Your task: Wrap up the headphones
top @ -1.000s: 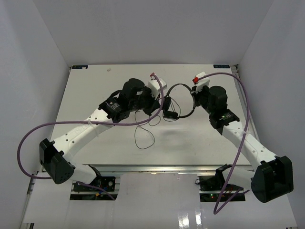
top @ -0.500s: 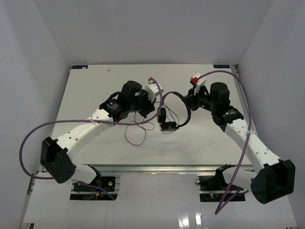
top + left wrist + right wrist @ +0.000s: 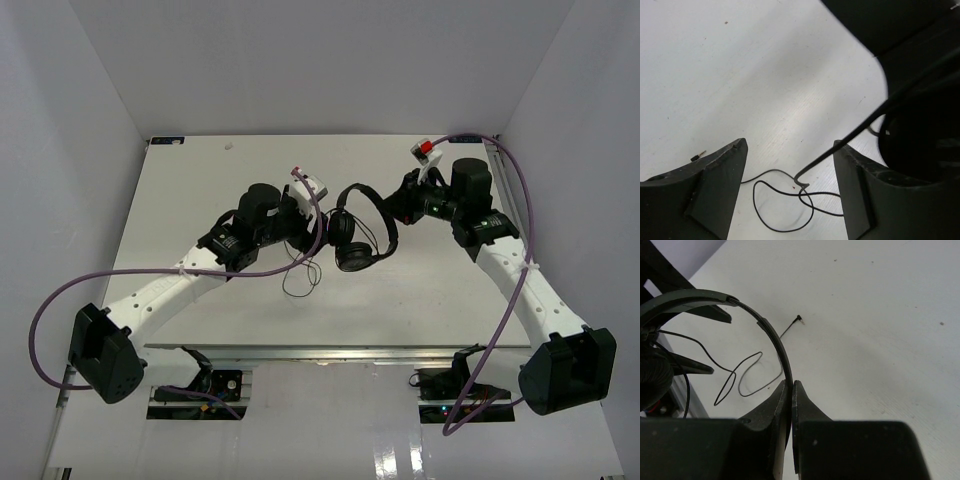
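Observation:
The black headphones [image 3: 352, 258] hang above the table between the two arms, earcups low and headband [image 3: 740, 304] arching up. My right gripper [image 3: 401, 207] is shut on the thin headband, which is pinched between its tips [image 3: 791, 383]. My left gripper [image 3: 322, 238] stands open just left of the earcups. Nothing is clamped in the left gripper [image 3: 790, 144]. The thin cord [image 3: 855, 135] runs slanting through its gap, down from an earcup [image 3: 920, 140] to loose loops on the table [image 3: 782, 210]. The plug [image 3: 798, 318] lies flat on the table.
The white table [image 3: 200, 180] is walled by white panels at the left, right and back. Purple robot cables [image 3: 60, 300] loop beside each arm. The cord's slack loops [image 3: 300, 280] lie on the table below the left gripper.
My left gripper has opened and let go of the cord, drawing back left. My right gripper has moved up and slightly to the left with the headband, swinging the earcups round.

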Available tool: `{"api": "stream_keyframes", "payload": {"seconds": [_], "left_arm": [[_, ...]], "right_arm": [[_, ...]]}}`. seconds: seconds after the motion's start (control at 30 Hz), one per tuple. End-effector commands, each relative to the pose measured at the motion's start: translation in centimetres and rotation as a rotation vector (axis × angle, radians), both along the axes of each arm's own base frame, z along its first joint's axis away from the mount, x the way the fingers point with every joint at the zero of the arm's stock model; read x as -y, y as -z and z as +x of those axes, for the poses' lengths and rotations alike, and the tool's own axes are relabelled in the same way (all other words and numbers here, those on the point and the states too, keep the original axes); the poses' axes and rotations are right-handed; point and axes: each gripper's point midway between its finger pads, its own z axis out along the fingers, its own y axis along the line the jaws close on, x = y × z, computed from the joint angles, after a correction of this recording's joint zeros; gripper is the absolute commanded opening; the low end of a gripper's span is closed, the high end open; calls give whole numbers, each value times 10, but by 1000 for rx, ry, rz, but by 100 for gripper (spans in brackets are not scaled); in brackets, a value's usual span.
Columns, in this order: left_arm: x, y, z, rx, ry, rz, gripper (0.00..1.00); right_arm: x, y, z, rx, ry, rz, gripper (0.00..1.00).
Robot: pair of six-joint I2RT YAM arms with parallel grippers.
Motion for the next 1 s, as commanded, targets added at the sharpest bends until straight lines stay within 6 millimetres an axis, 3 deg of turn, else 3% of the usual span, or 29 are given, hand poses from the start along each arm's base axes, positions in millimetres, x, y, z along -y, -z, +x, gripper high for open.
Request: {"api": "stream_keyframes", "payload": {"seconds": [0.0, 0.17, 0.37, 0.6, 0.7, 0.73, 0.83, 0.97], "left_arm": [[4, -44, -2, 82, -4, -153, 83], [-6, -63, -9, 122, -29, -205, 88], [-23, -61, -31, 137, -39, -252, 93], [-36, -18, -50, 65, -75, -300, 95], [-37, 12, -58, 61, -48, -309, 95], [-36, 10, -58, 86, -40, -317, 95], [-38, 43, -60, 142, -3, -272, 95], [-43, 59, -41, 233, -41, -202, 95]], "right_arm": [[-11, -41, -13, -34, -82, 131, 8], [-11, -47, -17, -98, -97, 183, 8], [-3, -54, -10, -171, -51, 239, 8], [2, -69, -6, -215, -42, 290, 8], [3, -77, -5, -223, -45, 307, 8], [3, -79, -6, -224, -48, 312, 8], [4, -88, -7, -222, -56, 325, 8], [4, -96, -11, -219, -68, 338, 8]]}}
